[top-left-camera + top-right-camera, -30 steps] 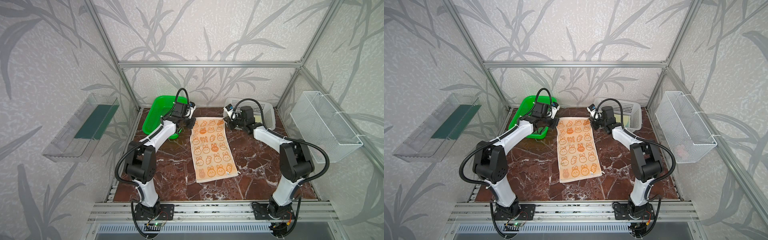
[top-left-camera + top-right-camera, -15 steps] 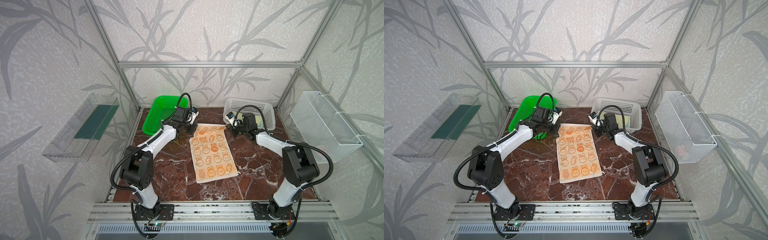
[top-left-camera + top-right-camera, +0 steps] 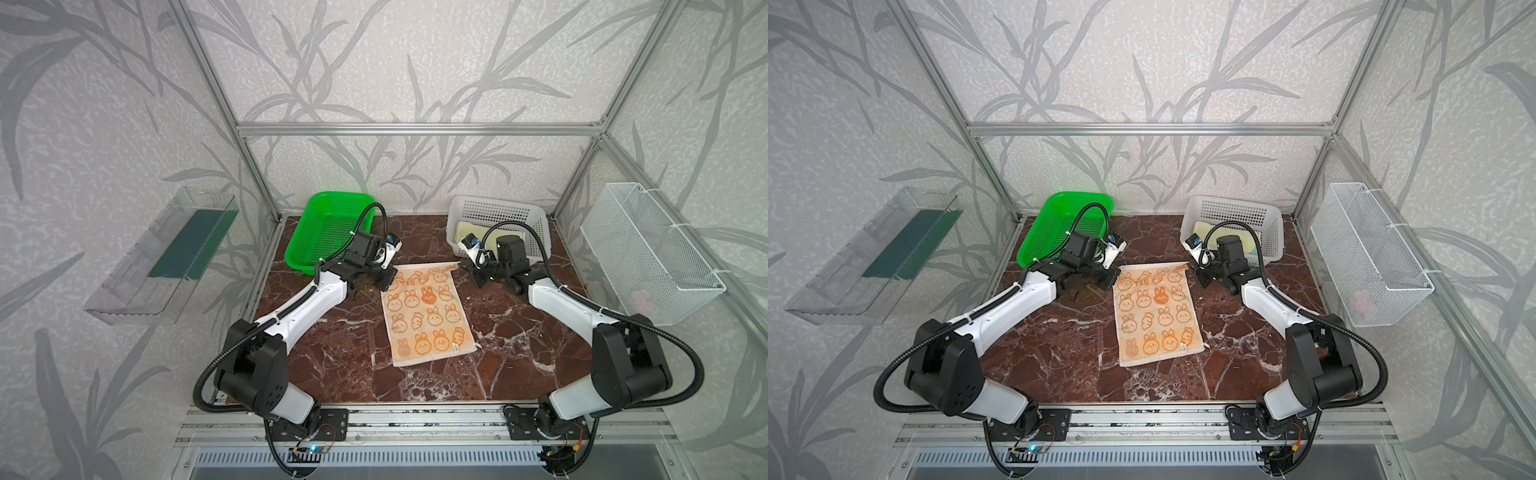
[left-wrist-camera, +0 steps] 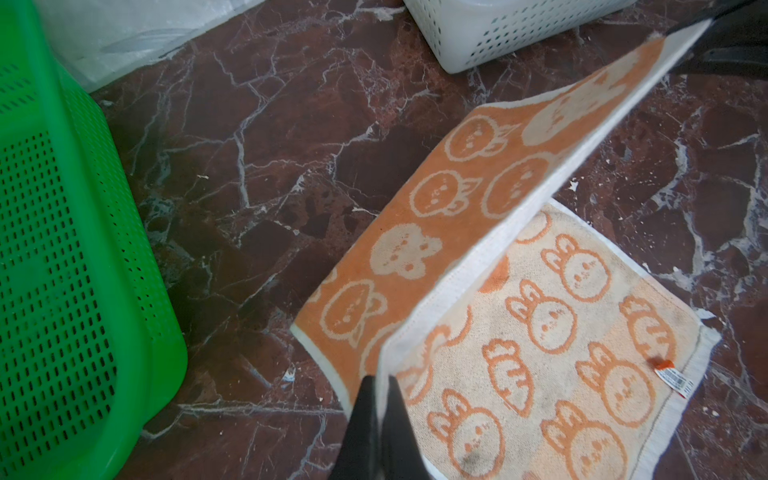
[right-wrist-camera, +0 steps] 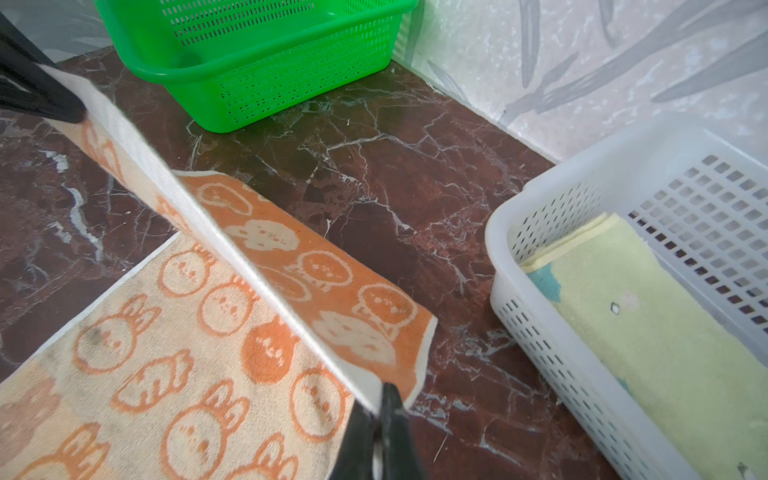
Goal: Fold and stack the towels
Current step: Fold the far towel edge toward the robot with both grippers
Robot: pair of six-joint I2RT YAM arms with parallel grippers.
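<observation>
On the marble tabletop, left hand and right hand each clamp a lifted bunny towel corner, seemingly to fold it.

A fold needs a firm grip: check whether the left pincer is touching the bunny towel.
Touching. The left wrist view shows the left pincer shut on the bunny towel at its white corner hem, the cloth pinched between the closed jaws.

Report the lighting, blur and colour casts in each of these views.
Both top views: even light, sharp, faint shadows on the tabletop. Left wrist view: bunny towel crisp, left gripper a dark, soft silhouette. Right wrist view: green basket tints the wall beside it green; right gripper blurred.
</observation>
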